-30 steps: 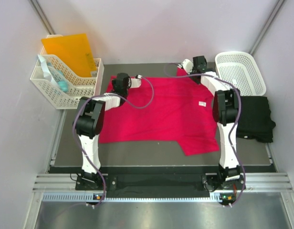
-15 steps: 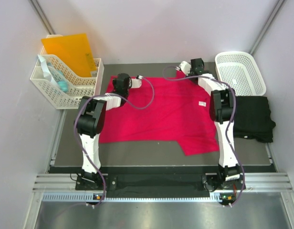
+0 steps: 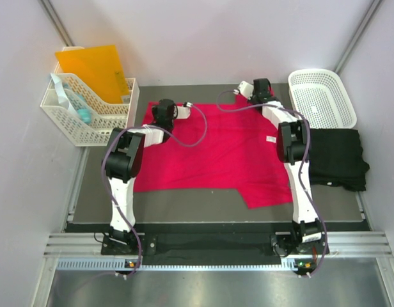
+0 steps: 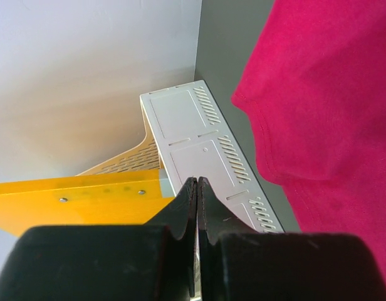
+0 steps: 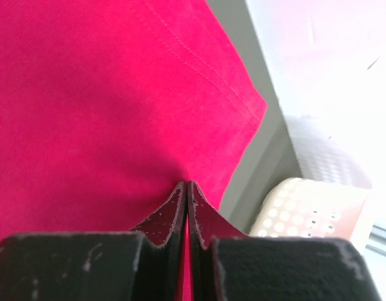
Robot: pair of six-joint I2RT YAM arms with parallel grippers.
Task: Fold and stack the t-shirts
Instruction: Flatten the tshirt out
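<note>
Even, diffuse light from above fills the overhead view, and shadows under the arms are faint. The bright pinkish-red cloth t-shirt (image 3: 210, 147) looks oversaturated. The plain black cloth t-shirt (image 3: 338, 160) sinks into a nearly detailless dark patch. In the right wrist view the upper right corner burns out to white, and the white lattice plastic basket (image 5: 306, 213) is hazy. The left claw (image 4: 197, 183) and right claw (image 5: 187, 186) are dark and softly focused.
</note>
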